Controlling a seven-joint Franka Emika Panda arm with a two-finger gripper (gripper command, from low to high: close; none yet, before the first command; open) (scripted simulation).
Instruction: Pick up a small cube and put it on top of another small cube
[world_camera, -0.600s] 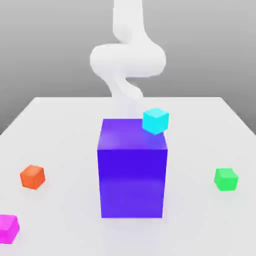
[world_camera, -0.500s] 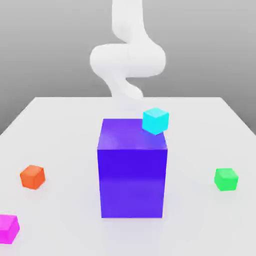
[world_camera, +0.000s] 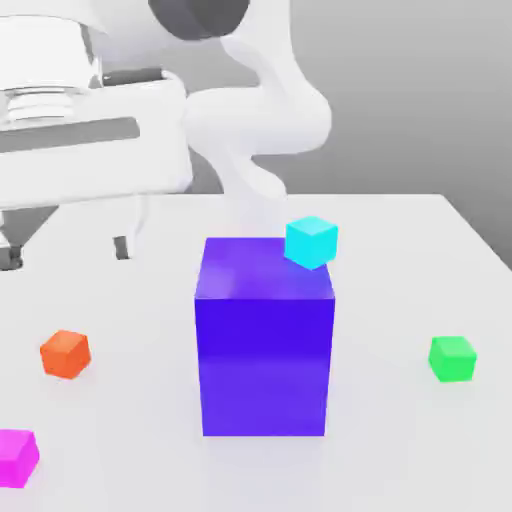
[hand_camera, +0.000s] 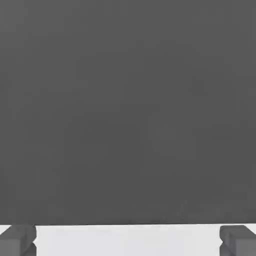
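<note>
The gripper (hand_camera: 128, 241) is wide open and holds nothing, because no cube is picked yet. The pink cube (world_camera: 17, 457) sits at the table's (world_camera: 400, 450) front corner, well apart from the green cube (world_camera: 452, 358) near the opposite edge

Sim scene, not a real room. Flat white surface (world_camera: 400, 250) against a plain grey gradient backdrop, no walls, furniture or clutter. Objects are untextured primitives: 1 big blue-violet block (world_camera: 264, 340), plus 4 small cubes: cyan cube (world_camera: 311, 242), orange cube (world_camera: 66, 354), green cube (world_camera: 452, 358), magenta cube (world_camera: 17, 457). White arm (world_camera: 265, 110) renders smooth with some dark details. Hand view: same grey void above the white edge.
</note>
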